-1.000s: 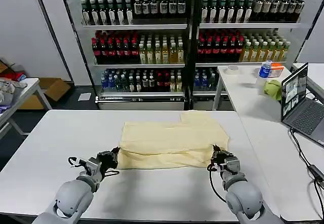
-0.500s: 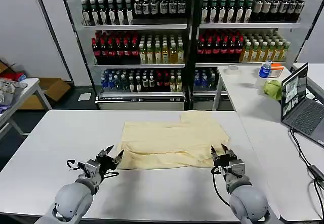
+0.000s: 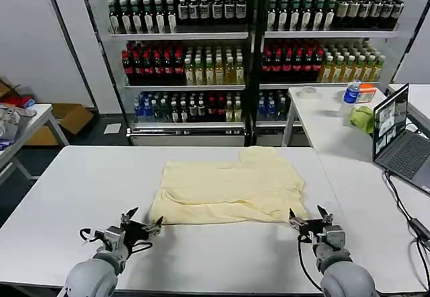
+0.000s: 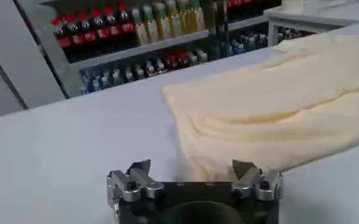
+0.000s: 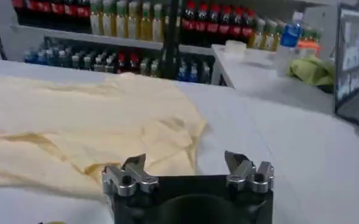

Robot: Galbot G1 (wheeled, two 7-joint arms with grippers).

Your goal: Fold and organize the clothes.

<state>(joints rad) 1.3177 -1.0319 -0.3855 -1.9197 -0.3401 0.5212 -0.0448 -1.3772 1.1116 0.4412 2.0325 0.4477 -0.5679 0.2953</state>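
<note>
Gaping empty, both grippers sit just short of the shirt's near hem: left gripper off its left corner, right gripper off its right corner. Shirt lies half-folded, long axis crosswise, about equally near each arm.

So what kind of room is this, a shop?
Probably a test room dressed like a shop: stocked drink shelves stand behind plain white tables, an open laptop sits on the side table, and a T-shirt lies spread for folding.
</note>
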